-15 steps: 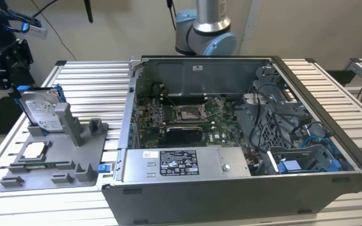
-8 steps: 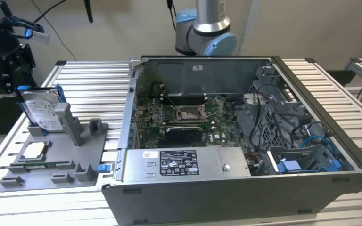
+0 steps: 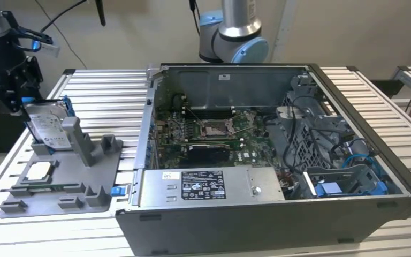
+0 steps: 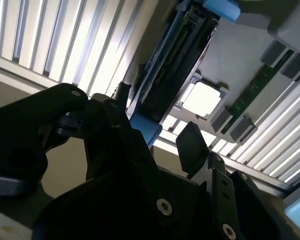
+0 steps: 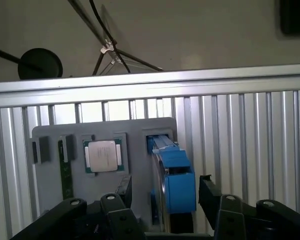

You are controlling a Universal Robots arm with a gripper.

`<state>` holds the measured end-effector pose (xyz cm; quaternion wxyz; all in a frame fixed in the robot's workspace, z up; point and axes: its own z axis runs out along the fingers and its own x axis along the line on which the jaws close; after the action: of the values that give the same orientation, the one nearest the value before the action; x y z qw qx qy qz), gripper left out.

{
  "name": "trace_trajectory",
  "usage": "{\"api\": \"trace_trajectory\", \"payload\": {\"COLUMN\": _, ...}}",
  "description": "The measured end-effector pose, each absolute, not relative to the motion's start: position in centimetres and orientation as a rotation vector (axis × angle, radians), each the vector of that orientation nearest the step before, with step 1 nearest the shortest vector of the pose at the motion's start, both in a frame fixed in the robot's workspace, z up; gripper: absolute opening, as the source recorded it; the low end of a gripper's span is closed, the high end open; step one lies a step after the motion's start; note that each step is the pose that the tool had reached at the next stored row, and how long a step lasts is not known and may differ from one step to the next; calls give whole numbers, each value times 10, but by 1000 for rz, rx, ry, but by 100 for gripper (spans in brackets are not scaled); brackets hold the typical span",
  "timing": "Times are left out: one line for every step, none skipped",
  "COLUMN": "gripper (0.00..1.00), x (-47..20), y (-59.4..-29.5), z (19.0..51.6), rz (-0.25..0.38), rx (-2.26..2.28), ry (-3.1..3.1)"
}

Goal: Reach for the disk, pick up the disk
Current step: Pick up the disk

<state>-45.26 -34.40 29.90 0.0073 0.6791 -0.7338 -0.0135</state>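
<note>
Disk point(image 3: 48, 128), seated upright in the grey fixture point(image 3: 84, 182), is straddled by the spread, unclamped gripper point(image 5: 165, 182) and is judged rigid, dense and fragile, best clamped across its blue frame point(image 5: 179, 185).

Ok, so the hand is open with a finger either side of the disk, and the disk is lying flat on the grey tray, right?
Not quite. The disk isn't lying flat: it stands upright on its edge in the grey tray, as the exterior view shows. The rest holds: the hand is open, with a finger either side of the disk.
</note>
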Motion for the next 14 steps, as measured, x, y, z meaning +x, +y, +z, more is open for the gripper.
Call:
{"api": "trace_trajectory", "payload": {"gripper": 100, "x": -453, "y": -344, "z": 297, "rz": -42, "rx": 2125, "ry": -2294}}
{"api": "trace_trajectory", "payload": {"gripper": 100, "x": -453, "y": -344, "z": 296, "rz": -42, "rx": 2126, "ry": -2293}}
{"api": "trace_trajectory", "payload": {"gripper": 100, "x": -453, "y": -344, "z": 294, "rz": -41, "rx": 2127, "ry": -2293}}
{"api": "trace_trajectory", "payload": {"gripper": 100, "x": -453, "y": -344, "z": 293, "rz": -41, "rx": 2127, "ry": -2292}}
{"api": "trace_trajectory", "payload": {"gripper": 100, "x": -453, "y": -344, "z": 291, "rz": -41, "rx": 2129, "ry": -2291}}
{"api": "trace_trajectory", "payload": {"gripper": 100, "x": -453, "y": -344, "z": 290, "rz": -40, "rx": 2130, "ry": -2291}}
{"api": "trace_trajectory", "payload": {"gripper": 100, "x": -453, "y": -344, "z": 289, "rz": -39, "rx": 2131, "ry": -2290}}
{"api": "trace_trajectory", "payload": {"gripper": 100, "x": -453, "y": -344, "z": 288, "rz": -38, "rx": 2133, "ry": -2289}}
{"api": "trace_trajectory", "payload": {"gripper": 100, "x": -453, "y": -344, "z": 287, "rz": -37, "rx": 2135, "ry": -2288}}
{"api": "trace_trajectory", "payload": {"gripper": 100, "x": -453, "y": -344, "z": 285, "rz": -35, "rx": 2138, "ry": -2288}}
{"api": "trace_trajectory", "payload": {"gripper": 100, "x": -453, "y": -344, "z": 284, "rz": -33, "rx": 2140, "ry": -2287}}
{"api": "trace_trajectory", "payload": {"gripper": 100, "x": -453, "y": -344, "z": 282, "rz": -32, "rx": 2143, "ry": -2287}}
{"api": "trace_trajectory", "payload": {"gripper": 100, "x": -453, "y": -344, "z": 281, "rz": -29, "rx": 2145, "ry": -2287}}
{"api": "trace_trajectory", "payload": {"gripper": 100, "x": -453, "y": -344, "z": 279, "rz": -27, "rx": 2147, "ry": -2287}}
